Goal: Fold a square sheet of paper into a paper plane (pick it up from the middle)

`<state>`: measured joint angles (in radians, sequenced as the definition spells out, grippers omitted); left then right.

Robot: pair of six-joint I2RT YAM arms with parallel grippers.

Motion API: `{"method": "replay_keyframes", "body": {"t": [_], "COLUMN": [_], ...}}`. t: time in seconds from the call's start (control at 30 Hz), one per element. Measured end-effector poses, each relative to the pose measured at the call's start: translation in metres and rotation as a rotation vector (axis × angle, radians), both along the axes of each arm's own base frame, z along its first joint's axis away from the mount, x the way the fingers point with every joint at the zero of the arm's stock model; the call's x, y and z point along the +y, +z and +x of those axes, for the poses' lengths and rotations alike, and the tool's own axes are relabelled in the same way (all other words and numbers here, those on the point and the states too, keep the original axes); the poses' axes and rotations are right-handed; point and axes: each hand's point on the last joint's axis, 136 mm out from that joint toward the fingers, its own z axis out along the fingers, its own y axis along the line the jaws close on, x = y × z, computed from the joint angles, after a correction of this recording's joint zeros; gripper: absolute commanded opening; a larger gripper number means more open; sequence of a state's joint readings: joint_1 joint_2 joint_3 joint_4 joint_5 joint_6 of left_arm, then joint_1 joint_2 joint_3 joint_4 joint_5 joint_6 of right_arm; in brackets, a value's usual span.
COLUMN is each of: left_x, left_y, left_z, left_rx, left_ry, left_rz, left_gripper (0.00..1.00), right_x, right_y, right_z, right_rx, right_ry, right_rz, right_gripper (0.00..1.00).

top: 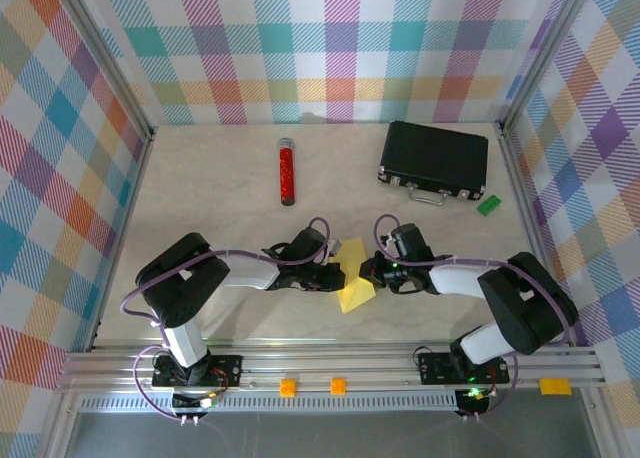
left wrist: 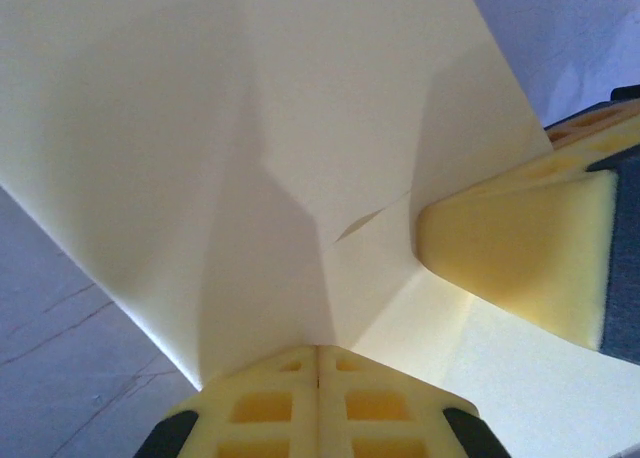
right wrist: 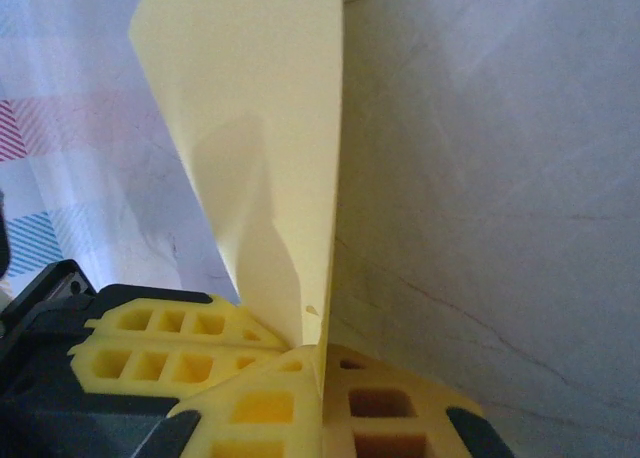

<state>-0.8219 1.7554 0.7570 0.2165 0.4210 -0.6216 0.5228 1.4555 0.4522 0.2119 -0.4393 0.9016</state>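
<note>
Though lifted and creased, not yet dart-shaped. Square sheet of paper held low between the two arms, over the near part of the bench. Left jaws pressed shut on its folded edge, right jaws pinching the opposite side. Seemingly done: pickup, first folds. Remaining: narrowing folds, wings.

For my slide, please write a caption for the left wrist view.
Left fingers shut on the creased yellow paper sheet, with the right fingers pinching it from the side.
</note>
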Motion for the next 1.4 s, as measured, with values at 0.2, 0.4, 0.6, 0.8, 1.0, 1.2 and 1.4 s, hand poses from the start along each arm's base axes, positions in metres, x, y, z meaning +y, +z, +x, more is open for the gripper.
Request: {"method": "replay_keyframes", "body": {"t": [0.2, 0.4, 0.6, 0.8, 1.0, 1.2, 1.4], "left_x": [0.001, 0.024, 0.083, 0.151, 0.199, 0.211, 0.2], "left_y": [0.043, 0.103, 0.106, 0.121, 0.135, 0.123, 0.109], "left_z": [0.003, 0.02, 0.031, 0.036, 0.031, 0.024, 0.023], "left_rx": [-0.065, -0.24, -0.305, -0.368, -0.425, -0.403, -0.36], "left_ry": [0.027, 0.139, 0.315, 0.534, 0.695, 0.714, 0.65], "left_rz": [-0.076, -0.129, -0.037, 0.055, 0.101, 0.159, 0.173], "left_gripper": [0.13, 0.15, 0.17, 0.23, 0.28, 0.28, 0.29], "right_x": [-0.014, -0.032, -0.041, -0.069, -0.029, 0.042, 0.059], "right_y": [0.037, 0.091, 0.113, 0.084, 0.047, 0.003, 0.032], "right_z": [0.004, 0.024, 0.042, 0.043, 0.034, 0.014, 0.003], "right_rx": [-0.164, -0.4, -0.529, -0.504, -0.493, -0.421, -0.391], "right_ry": [0.008, 0.043, 0.109, 0.153, 0.275, 0.372, 0.304], "right_rz": [-0.058, -0.37, -0.914, -1.313, -1.346, -1.067, -0.633], "right_gripper": [0.03, 0.05, 0.05, 0.07, 0.15, 0.55, 0.56]}}
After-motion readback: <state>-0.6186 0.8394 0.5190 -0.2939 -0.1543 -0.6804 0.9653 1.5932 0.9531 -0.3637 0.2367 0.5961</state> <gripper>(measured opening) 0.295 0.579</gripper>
